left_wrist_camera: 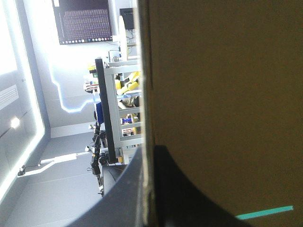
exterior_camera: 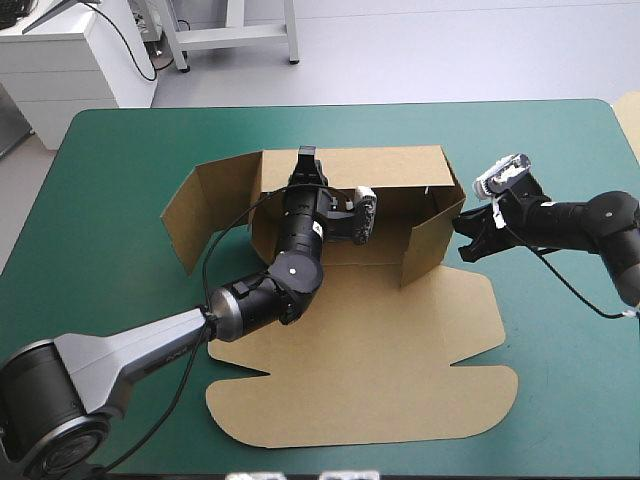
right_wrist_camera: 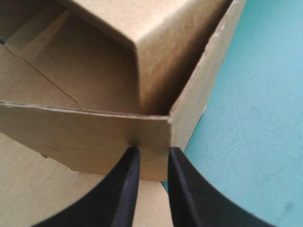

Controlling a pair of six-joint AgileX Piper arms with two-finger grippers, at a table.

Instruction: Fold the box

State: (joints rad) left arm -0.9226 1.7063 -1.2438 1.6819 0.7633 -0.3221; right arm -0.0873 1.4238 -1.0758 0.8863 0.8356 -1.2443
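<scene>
Of two claws, the left claw (left_wrist_camera: pixel 150 158) is pinching the back wall's top edge of the one brown box (exterior_camera: pixel 380 370), while the right claw (right_wrist_camera: pixel 152 152), slightly open, is resting its tips against a wall's outer face by the right corner. The box is sitting in the middle of the table (exterior_camera: pixel 120 150), walls partly raised, lid lying flat nearward. Its board is probably handling light, stiff and springy at creases, so wall edges near corners are likely offering the best hold.

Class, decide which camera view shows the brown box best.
The high view: the whole box shows, walls raised at the far side, the rest lying flat. The left wrist view shows only one wall close up, edge-on; the right wrist view only one raised corner and some interior.
</scene>
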